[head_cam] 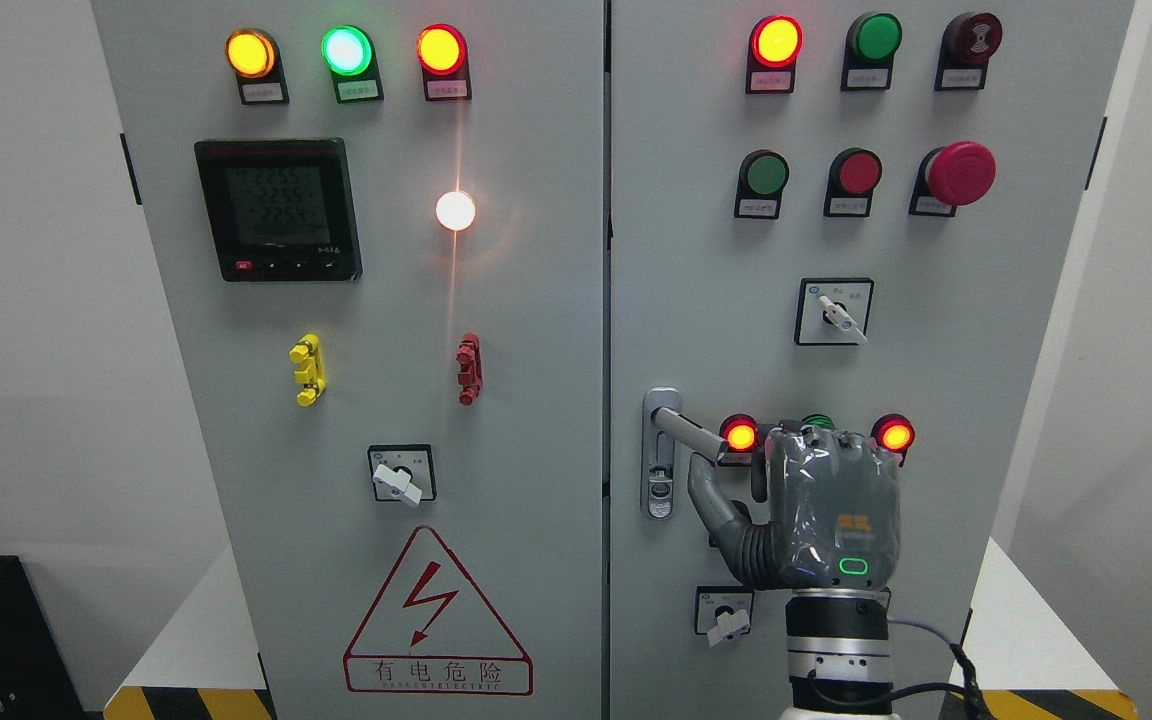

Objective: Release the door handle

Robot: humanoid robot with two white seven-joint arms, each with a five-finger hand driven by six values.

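The door handle [684, 428] is sitting at the left edge of the cabinet's right door [1016, 330], its lever sticking out to the right from a silver lock plate. We are holding our right hand [821, 505] against it, back toward the camera, fingers curled beside the lever's end, thumb [711, 500] reaching up underneath.

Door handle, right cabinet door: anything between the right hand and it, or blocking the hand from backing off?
Nothing visible between them. The right hand is at the door handle, thumb just under the lever; the fingers are beside it, not around it. The space toward the camera looks open for a pull-back.
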